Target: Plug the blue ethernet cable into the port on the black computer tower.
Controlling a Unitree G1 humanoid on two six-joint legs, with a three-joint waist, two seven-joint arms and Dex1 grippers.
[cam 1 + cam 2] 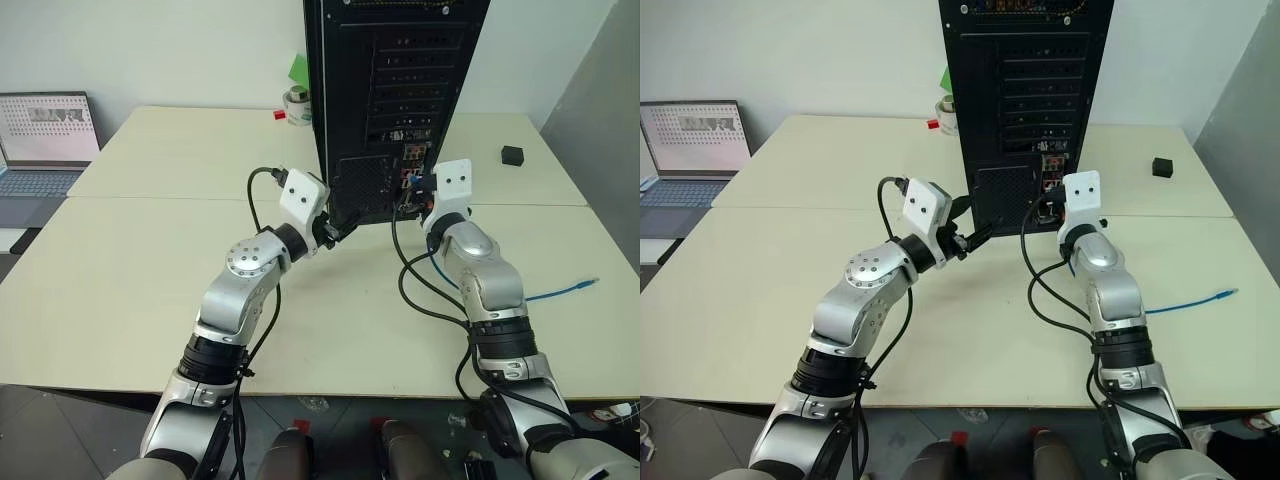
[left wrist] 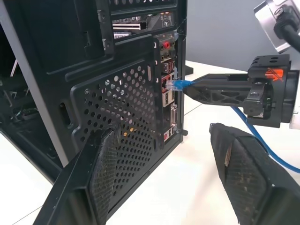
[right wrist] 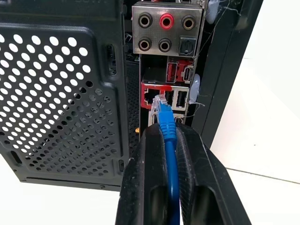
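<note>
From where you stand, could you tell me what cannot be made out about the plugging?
- Plug seating: in the right wrist view the blue ethernet cable tip meets the port; depth inside is hidden.
- Left eye view: the plug shows only small and blurred.
- Black computer tower: top cut off by the frame edge.

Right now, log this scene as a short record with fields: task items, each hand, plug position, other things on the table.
tower: black computer tower upright on the table, rear panel toward the robot
cable: blue ethernet cable, loose end trailing on the table at the robot's right
right hand: right hand shut on the cable just behind its plug
plug: tip at the red-framed port, not seated
left hand: left hand open, beside the tower's mesh grille
other: laptop, small black cube
</note>
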